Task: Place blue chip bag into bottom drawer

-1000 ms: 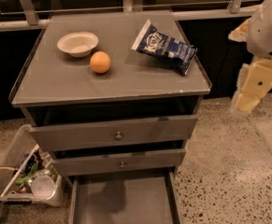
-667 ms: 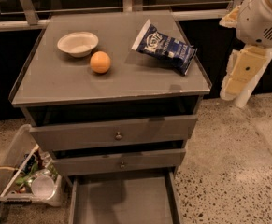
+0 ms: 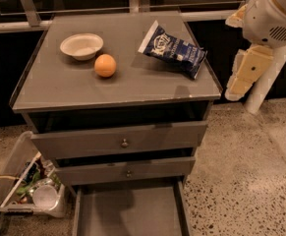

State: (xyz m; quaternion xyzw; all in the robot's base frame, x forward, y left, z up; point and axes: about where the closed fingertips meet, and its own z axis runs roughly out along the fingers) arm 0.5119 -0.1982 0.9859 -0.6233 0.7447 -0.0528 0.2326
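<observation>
The blue chip bag lies flat on the right rear part of the grey cabinet top, its white end seam toward the back left. The bottom drawer is pulled out at the cabinet's foot and shows a bare grey floor. My gripper hangs off the cabinet's right side, higher than its top edge, to the right of the bag and apart from it. The white arm housing sits above the gripper.
An orange and a white bowl sit on the left half of the cabinet top. Two upper drawers with round knobs stand slightly ajar. A clear bin of trash sits on the speckled floor at the left.
The arm and gripper have moved to the left, closer to the cabinet's right edge. The bag, orange and bowl have not moved.
</observation>
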